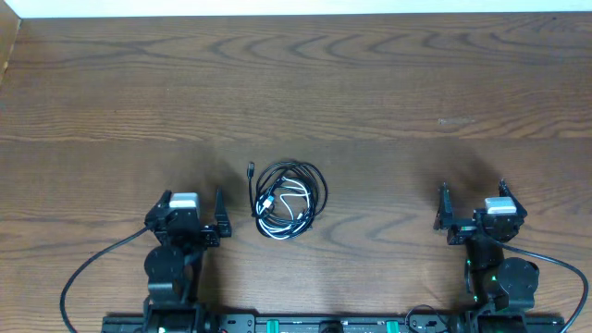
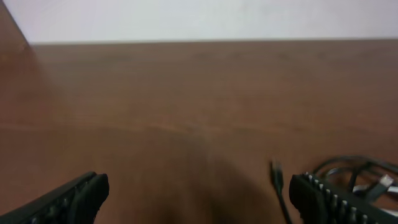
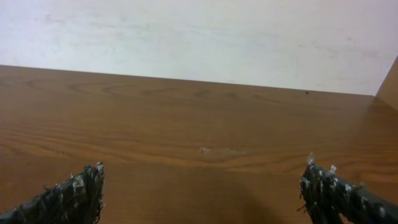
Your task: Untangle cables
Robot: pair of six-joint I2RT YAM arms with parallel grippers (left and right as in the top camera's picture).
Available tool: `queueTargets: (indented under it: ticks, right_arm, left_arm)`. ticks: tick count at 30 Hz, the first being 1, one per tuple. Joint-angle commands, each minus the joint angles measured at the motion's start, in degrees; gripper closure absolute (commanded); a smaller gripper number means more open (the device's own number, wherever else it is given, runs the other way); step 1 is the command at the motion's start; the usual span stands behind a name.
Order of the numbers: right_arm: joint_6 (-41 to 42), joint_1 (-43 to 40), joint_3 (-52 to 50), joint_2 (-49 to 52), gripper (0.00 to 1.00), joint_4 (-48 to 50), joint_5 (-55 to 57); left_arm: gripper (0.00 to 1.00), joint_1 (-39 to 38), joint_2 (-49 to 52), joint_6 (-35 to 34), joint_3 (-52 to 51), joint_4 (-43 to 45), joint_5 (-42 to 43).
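The cables (image 1: 289, 199), one black and one white, lie coiled together in a tangle on the wooden table (image 1: 305, 92) between my two arms. A black plug end (image 1: 251, 170) sticks out at the coil's upper left. My left gripper (image 1: 192, 201) sits open to the left of the coil, nothing between its fingers. In the left wrist view the plug end (image 2: 276, 169) and part of the cables (image 2: 367, 177) show beside and beyond the right finger (image 2: 323, 199). My right gripper (image 1: 473, 191) stands open far to the right of the coil. Only bare table lies ahead of the right gripper (image 3: 202, 190).
A pale wall (image 3: 199, 37) runs along the table's far edge. Thick black arm cables (image 1: 88, 273) loop near the front edge by the left base, and another (image 1: 564, 268) by the right base.
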Motion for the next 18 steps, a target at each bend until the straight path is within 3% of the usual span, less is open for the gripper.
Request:
queueTargets:
  ticks: [1,18]
  right_arm:
    - [-0.50,1.16,-0.04,-0.37,0.01,-0.28,0.24]
    - [-0.50,1.16,-0.04,-0.37,0.01,-0.28,0.24]
  left_arm:
    - [0.02,0.24,5.29,-0.74,4.24,0.11,-1.16]
    - [0.02,0.24,28.39,-2.23,14.97,-1.77,-1.11]
